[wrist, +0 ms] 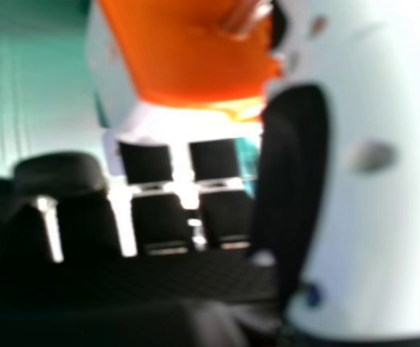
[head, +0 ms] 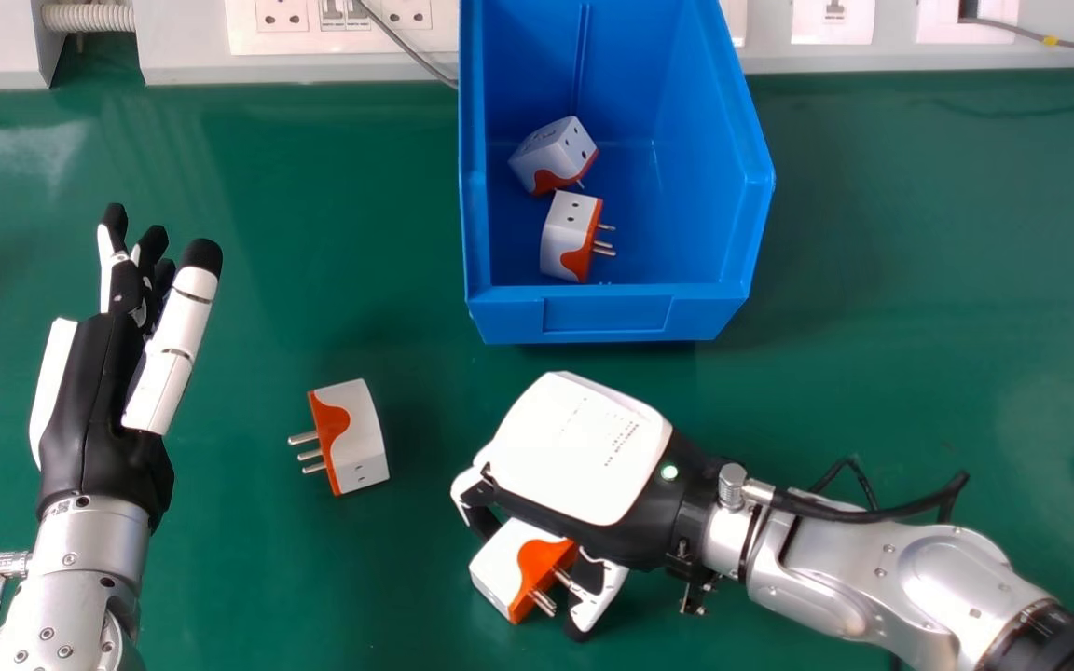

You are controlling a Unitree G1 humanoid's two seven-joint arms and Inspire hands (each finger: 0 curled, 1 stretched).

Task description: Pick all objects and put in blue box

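Centrally, low in the head view, the right hand (head: 584, 447) is clamped on a plug adapter (head: 502, 565), fingers and thumb curled about it; good practice firms this hold, then lifts high enough to clear the blue box (head: 518, 319), upper centre. Left hand (head: 94, 401), at left: fingers extended.

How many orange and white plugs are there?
4: a back plug and a front plug inside the blue box, a loose plug on the green table, and a held plug in the right hand.
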